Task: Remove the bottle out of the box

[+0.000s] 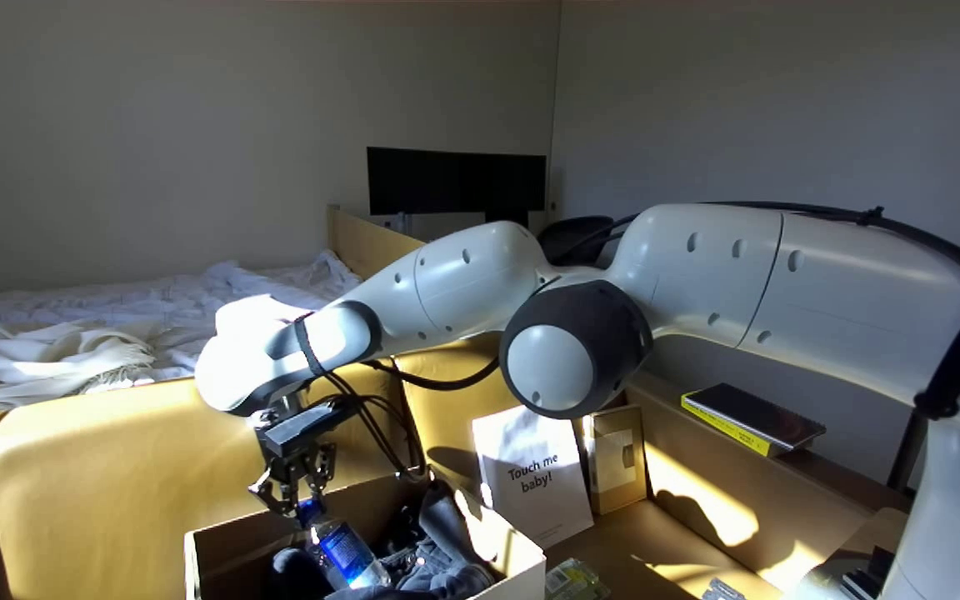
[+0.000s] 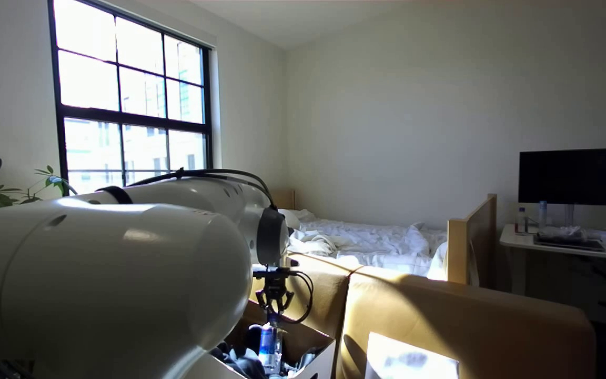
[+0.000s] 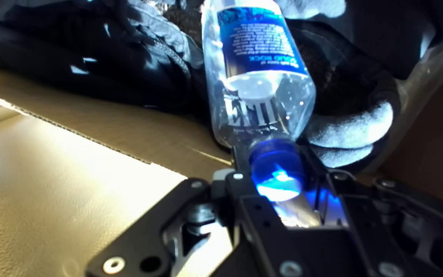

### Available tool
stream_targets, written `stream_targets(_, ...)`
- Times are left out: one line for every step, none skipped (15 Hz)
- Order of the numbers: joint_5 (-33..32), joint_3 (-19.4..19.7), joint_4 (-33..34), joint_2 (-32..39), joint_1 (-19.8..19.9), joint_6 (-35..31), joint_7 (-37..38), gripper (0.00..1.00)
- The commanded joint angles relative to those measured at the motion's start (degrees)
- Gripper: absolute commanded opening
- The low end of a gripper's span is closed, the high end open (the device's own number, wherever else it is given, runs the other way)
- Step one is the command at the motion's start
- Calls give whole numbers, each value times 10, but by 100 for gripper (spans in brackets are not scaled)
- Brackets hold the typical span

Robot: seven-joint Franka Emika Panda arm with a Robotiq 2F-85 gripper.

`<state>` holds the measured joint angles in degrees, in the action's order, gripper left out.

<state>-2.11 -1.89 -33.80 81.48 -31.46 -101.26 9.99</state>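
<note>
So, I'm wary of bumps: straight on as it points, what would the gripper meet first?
The bottle, whose blue cap sits between the fingers; then probably the dark clutter, though depth's unclear.

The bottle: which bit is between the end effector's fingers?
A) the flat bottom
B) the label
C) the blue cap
C: in the wrist view, the end effector has its fingers on either side of the blue cap of the bottle.

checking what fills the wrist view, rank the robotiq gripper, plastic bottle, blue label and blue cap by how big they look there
Largest to smallest, visible parts only:
1. Robotiq gripper, probably enlarged by nearness
2. Clear plastic bottle, cut off by the top edge
3. Blue label
4. Blue cap
</note>
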Motion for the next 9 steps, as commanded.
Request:
stream_targets(10, -2, -26, -26, -11, 28, 56, 11)
stream_targets(6, 1, -36, -38, -20, 34, 72, 11)
stream_targets(1, 5, -44, -50, -32, 29, 99, 11)
stream_targets(-3, 11, -42, -55, -43, 20, 125, 11)
stream_targets(-11, 22, -39, -57, -58, -1, 154, 11)
stream_targets(-16, 31, -37, -62, -71, -16, 191, 11)
stream_targets(-20, 39, -37, -71, -83, -21, 223, 11)
stream_targets(-22, 47, -38, -81, -94, -26, 255, 11)
stream_targets(-22, 55, -40, -91, -103, -29, 287, 11)
